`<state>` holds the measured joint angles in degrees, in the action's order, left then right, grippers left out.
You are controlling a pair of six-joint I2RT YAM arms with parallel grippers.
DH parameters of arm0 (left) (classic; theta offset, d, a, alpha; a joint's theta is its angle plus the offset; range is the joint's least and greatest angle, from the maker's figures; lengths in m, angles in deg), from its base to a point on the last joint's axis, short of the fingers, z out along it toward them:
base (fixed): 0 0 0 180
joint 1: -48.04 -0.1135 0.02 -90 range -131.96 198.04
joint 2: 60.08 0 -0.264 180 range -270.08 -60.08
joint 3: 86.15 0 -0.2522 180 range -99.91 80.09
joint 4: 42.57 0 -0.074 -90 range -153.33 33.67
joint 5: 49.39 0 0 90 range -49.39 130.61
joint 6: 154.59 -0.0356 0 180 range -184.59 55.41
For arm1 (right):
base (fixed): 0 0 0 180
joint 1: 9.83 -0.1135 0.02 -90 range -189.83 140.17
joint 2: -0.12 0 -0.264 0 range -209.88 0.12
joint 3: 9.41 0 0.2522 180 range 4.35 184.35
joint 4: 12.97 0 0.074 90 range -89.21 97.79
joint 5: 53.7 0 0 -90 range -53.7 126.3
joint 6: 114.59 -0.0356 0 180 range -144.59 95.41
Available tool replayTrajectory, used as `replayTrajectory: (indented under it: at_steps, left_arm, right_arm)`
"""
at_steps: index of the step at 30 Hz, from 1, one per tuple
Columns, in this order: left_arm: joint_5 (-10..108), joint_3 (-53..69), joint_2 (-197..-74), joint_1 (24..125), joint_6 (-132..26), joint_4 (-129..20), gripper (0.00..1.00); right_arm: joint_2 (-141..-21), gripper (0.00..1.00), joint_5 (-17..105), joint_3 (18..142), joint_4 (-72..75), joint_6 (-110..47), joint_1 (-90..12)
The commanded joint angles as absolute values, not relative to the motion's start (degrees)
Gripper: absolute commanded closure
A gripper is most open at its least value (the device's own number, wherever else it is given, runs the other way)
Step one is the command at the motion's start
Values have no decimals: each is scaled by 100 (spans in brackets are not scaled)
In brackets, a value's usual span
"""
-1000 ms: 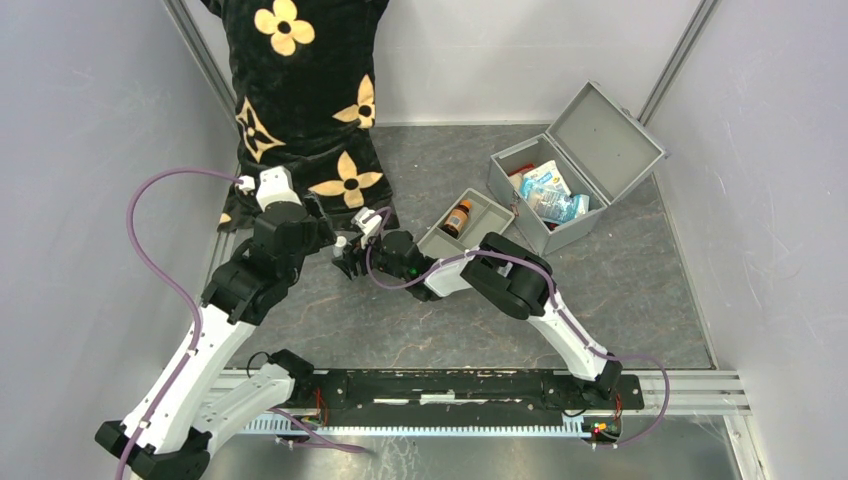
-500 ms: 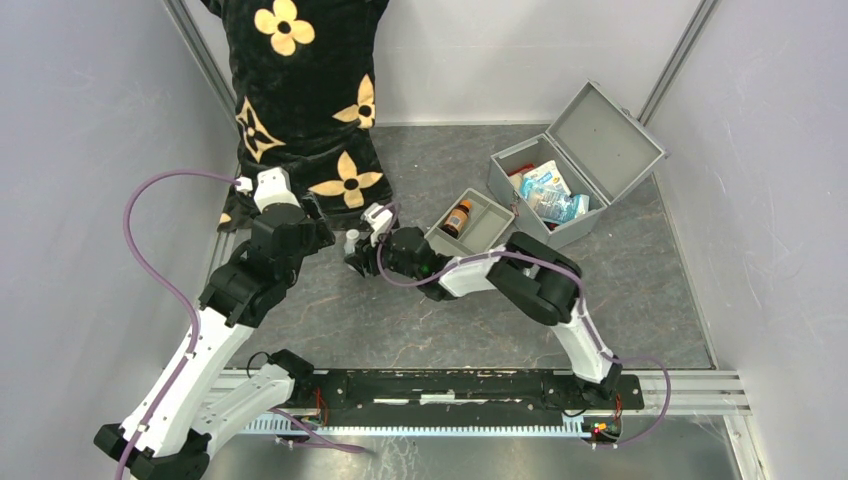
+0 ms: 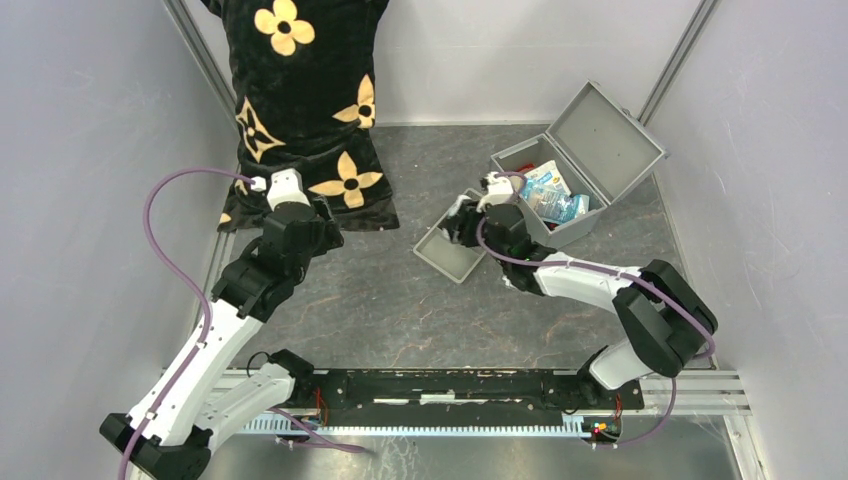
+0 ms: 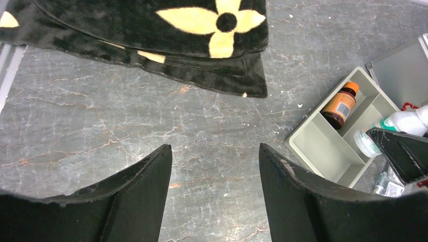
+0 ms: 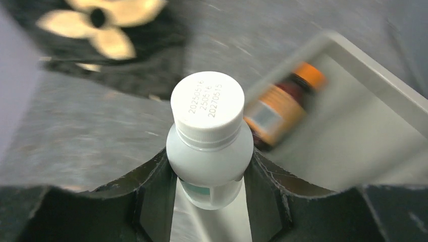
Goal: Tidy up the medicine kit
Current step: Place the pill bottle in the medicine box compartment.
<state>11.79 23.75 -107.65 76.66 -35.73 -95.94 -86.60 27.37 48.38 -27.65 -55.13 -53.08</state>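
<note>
Two bottles: white bottle (image 5: 207, 103) clamped in right gripper (image 5: 209, 166) over grey tray (image 3: 448, 257), apparently for compartment beside amber bottle (image 4: 339, 105) lying inside; medicine kit (image 3: 600, 135) open just beyond tray; left gripper (image 4: 213, 151) spread, empty, well left of tray.

Both arms (image 3: 203, 353) white with black joints (purple cables (image 3: 146, 213) looped).

A robotics lab test cell — the grey stone-patterned counter (image 3: 400, 320) is boxed in by plain pale wall panels (image 3: 90, 150) joined with bare aluminium posts (image 3: 200, 55). The left arm (image 3: 220, 330) and right arm (image 3: 600, 280) are bolted to a black rail (image 3: 450, 385) at the near edge, a purple cable (image 3: 150, 205) looping loose. A flower-patterned black blanket (image 3: 300, 80) and the open medicine kit (image 3: 605, 130) lie on it — a staged arrangement.
</note>
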Motion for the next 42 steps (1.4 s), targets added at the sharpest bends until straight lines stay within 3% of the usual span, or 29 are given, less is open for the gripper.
replayTrajectory:
  at_steps: [1, 15, 19, 25, 31, 42]
  left_arm:
    - [1371, 2419, -10837, 7651, -3614, -9229, 29]
    - [1437, 2410, -10949, 7649, -3620, -9215, 29]
    - [1442, 2419, -10948, 7647, -3611, -9222, 29]
    - [1425, 2435, -10961, 7646, -3629, -9219, 29]
    - [1437, 2427, -11024, 7648, -3645, -9194, 29]
    - [1471, 2530, -11025, 7644, -3611, -9122, 29]
  right_arm:
    - [-8343, 72, 2496, 4485, -1897, -6061, -4808]
    - [-8903, 72, 3472, 4903, -1137, -6879, -3847]
    - [-9023, 65, 3588, 4962, -1058, -7188, -3788]
    - [-8971, 41, 3515, 4914, -1008, -7295, -3773]
    - [-8854, 32, 3419, 4926, -894, -7260, -3738]
    - [-8329, 34, 3105, 5399, -131, -6023, -3729]
